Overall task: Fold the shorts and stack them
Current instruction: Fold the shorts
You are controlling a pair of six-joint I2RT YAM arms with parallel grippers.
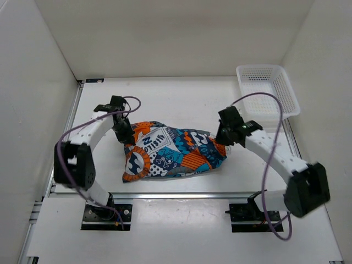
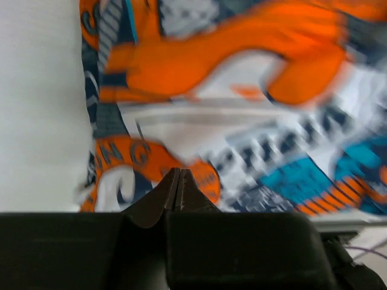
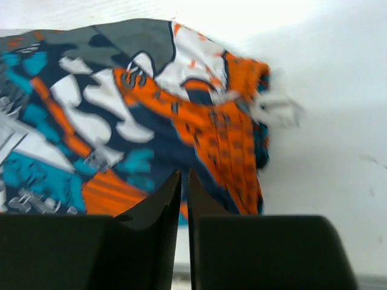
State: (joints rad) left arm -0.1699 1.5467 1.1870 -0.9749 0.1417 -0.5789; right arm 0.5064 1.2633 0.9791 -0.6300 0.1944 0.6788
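Observation:
The shorts lie crumpled in a loose heap in the middle of the table, their print orange, turquoise, navy and white. My left gripper hangs at the heap's upper left corner. In the left wrist view its jaws are pressed together with nothing between them, and the shorts spread beyond the tips. My right gripper is over the heap's right end. Its jaws stand almost together with only a thin slit and no cloth in it. The orange edge of the shorts lies just past them.
A white mesh basket stands at the back right of the table. White walls close in the left, back and right sides. A metal rail runs along the table's near edge in front of the arm bases.

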